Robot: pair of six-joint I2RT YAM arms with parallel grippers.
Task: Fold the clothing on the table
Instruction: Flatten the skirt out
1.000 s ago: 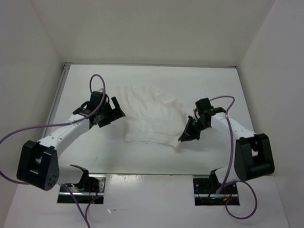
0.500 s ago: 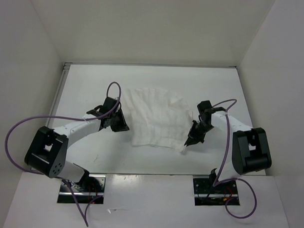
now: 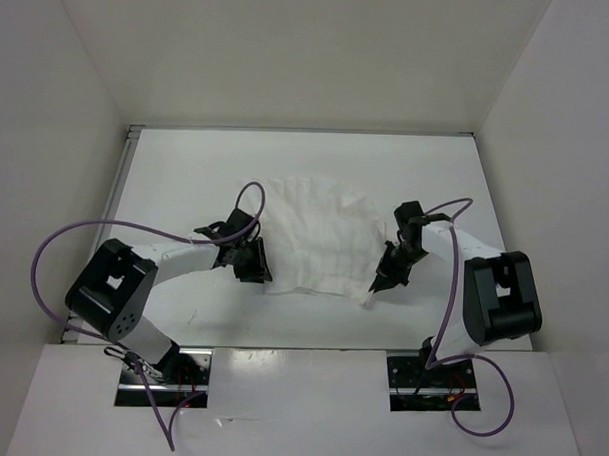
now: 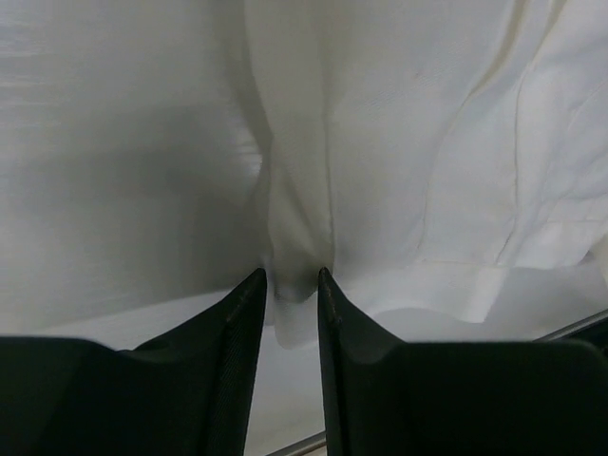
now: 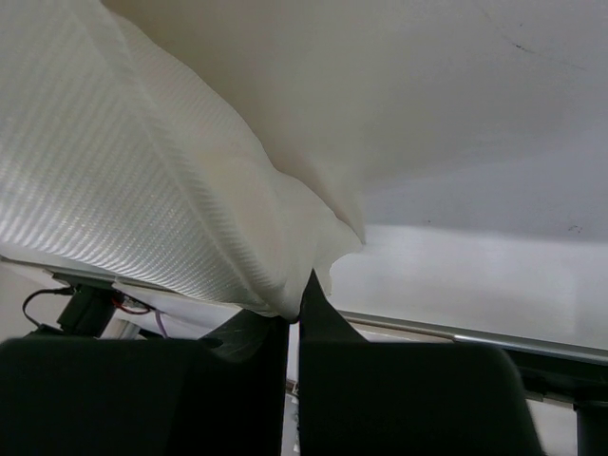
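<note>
The clothing (image 3: 319, 234), a thin white creased garment, lies spread on the middle of the white table (image 3: 186, 174). At its near left corner my left gripper (image 3: 255, 268) holds a bunched fold; in the left wrist view that fold of the clothing (image 4: 427, 142) fills the narrow gap of the left gripper (image 4: 290, 277). My right gripper (image 3: 379, 285) is shut on the near right edge and lifts it a little. Seen from the right wrist, the clothing (image 5: 142, 171) drapes up from the right gripper (image 5: 296, 302) over the table (image 5: 475, 256).
White walls (image 3: 68, 130) enclose the table on three sides. Purple cables (image 3: 104, 231) loop off both arms. The arm bases and their metal plates (image 3: 165, 368) sit at the near edge. A metal rail (image 5: 494, 334) runs along that edge.
My left gripper moved right and nearer, reached the clothing's near left corner and narrowed on a fold. The right gripper dropped slightly nearer with its edge, then held still.
</note>
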